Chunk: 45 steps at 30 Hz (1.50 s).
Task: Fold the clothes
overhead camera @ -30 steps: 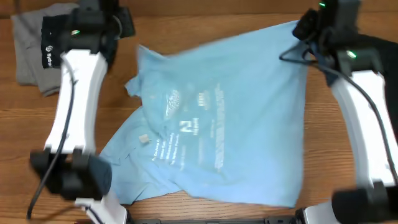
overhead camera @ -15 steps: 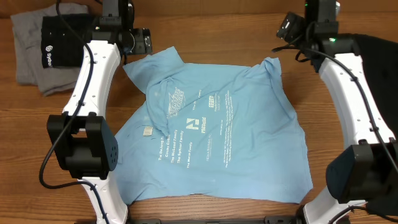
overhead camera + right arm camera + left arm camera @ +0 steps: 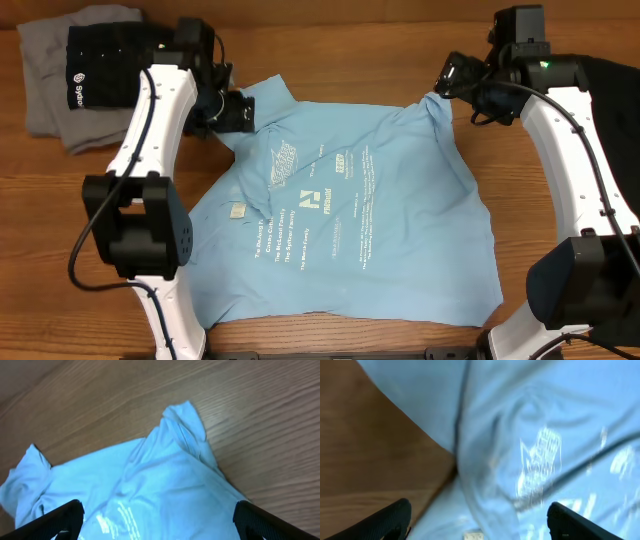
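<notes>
- Light blue T-shirt point(image 3: 340, 240) is lying spread out, print up, in the middle of the table point(image 3: 330, 50).
- Left gripper point(image 3: 238, 112) is hovering at its far left corner, jaws gaping wide, holding nothing.
- Right gripper point(image 3: 448, 78) is hanging by the far right corner, jaws equally wide, holding nothing.

The light blue T-shirt point(image 3: 340, 230), stretched and blurred between the arms a second earlier, dropped and lay spread on the counter point(image 3: 40, 250). Both hands opened and let it go. The left hand point(image 3: 244, 112) came in over the shirt's left shoulder. The right hand point(image 3: 446, 79) dipped toward its far right corner.
</notes>
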Each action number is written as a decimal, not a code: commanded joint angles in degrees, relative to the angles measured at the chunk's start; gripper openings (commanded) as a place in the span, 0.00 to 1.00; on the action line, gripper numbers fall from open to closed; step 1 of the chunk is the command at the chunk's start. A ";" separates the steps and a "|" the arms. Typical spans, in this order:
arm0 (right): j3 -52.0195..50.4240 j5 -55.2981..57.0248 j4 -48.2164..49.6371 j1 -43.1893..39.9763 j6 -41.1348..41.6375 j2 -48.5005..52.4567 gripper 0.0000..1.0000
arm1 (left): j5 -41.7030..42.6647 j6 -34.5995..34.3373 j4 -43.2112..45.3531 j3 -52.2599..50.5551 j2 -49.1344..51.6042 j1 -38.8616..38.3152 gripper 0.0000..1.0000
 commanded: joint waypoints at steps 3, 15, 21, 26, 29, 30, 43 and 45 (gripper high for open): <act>1.01 -0.94 -0.02 0.15 -0.42 -2.10 1.00 | 3.45 1.75 0.26 -0.04 5.01 -0.42 0.89; 0.26 -0.68 0.04 0.15 -0.61 -1.88 1.00 | 3.41 1.62 5.88 -0.04 10.73 -0.42 0.59; 0.26 -0.68 -0.07 0.15 -0.61 -1.81 1.00 | 2.86 2.03 6.56 -0.04 10.75 -0.33 0.11; 0.26 -0.70 -0.63 0.15 -0.61 -1.25 1.00 | -3.61 2.01 7.74 -0.02 10.75 -0.31 0.04; 0.26 -0.68 -1.09 0.15 -0.61 -0.81 1.00 | -11.58 1.90 8.76 0.55 10.75 0.13 0.04; 0.26 -0.66 -1.11 0.15 -0.63 -0.63 1.00 | -13.55 1.79 8.90 1.01 10.75 0.42 0.04; 0.24 -0.31 -1.68 0.15 -0.59 3.17 0.98 | -20.68 2.05 7.02 16.65 10.75 5.86 1.00; 0.24 -0.31 -1.64 0.17 -0.59 4.59 0.98 | -20.65 2.01 4.70 20.09 10.75 5.81 1.00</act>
